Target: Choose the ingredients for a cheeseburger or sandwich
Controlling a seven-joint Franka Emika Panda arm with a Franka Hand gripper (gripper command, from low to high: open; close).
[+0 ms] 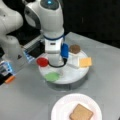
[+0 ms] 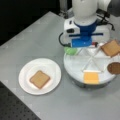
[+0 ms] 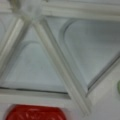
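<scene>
The ingredients lie in a round white divided tray point(image 1: 75, 75): red tomato point(image 1: 42, 61), green lettuce point(image 1: 52, 76), brown patty point(image 1: 74, 48), orange cheese point(image 1: 85, 62) and a tan bread square point(image 2: 111, 48). My gripper point(image 1: 55, 62) hangs low over the tray's middle, between the tomato and the cheese. Its fingers do not show in the wrist view, which looks down on the tray dividers point(image 3: 60, 62) with the tomato point(image 3: 35, 113) at the bottom edge. The sandwich is a single tan bread slice point(image 1: 81, 113) lying on the white plate point(image 1: 60, 107).
The plate point(image 2: 25, 72) with its bread slice point(image 2: 39, 79) sits beside the tray point(image 2: 75, 70) on the grey table. The robot's base and some blue and orange gear point(image 1: 8, 75) stand at a front view's left. Dark background lies behind.
</scene>
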